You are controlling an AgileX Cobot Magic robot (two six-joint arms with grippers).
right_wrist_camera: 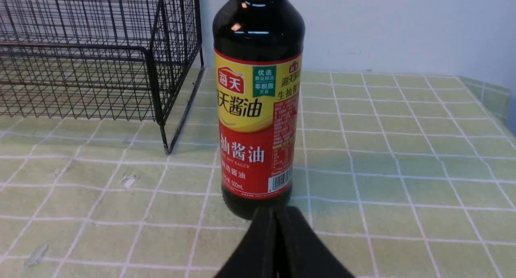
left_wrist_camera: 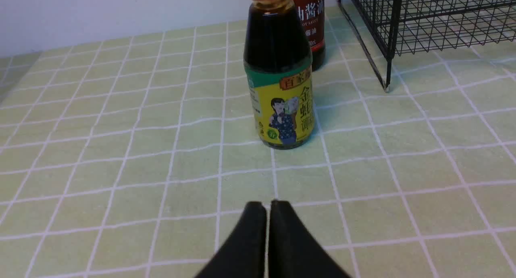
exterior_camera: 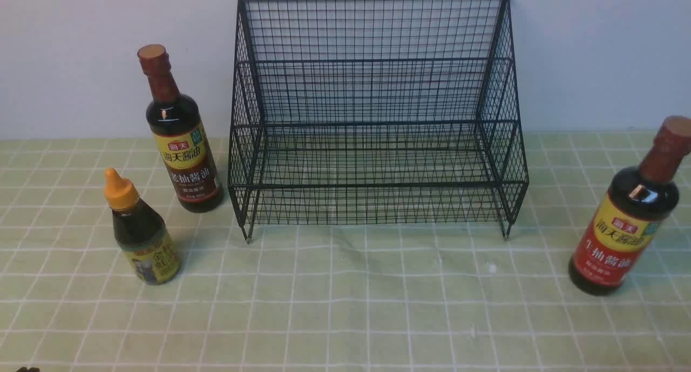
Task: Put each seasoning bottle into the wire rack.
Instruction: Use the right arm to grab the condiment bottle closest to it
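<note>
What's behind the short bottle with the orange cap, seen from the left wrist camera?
Behind the short bottle stands the tall brown-labelled bottle, beside the wire rack. In that view the short bottle covers part of it; only one side of its label and base shows.

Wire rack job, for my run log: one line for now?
wire rack: empty; short bottle, brown-label bottle, red-label bottle: upright outside; left gripper: shut; right gripper: shut

We see a black square-mesh wire rack [exterior_camera: 372, 186] on a pale green tablecloth [exterior_camera: 345, 307] gridded in white, against an off-white wall [exterior_camera: 81, 48]. The dark tall bottles have reddish-brown caps and yellow labels, the brown-banded bottle [exterior_camera: 181, 140] and the red-banded bottle [exterior_camera: 626, 226] differing below. The short bottle [exterior_camera: 143, 237] has an orange-yellow cap and a green-edged yellow label.
</note>
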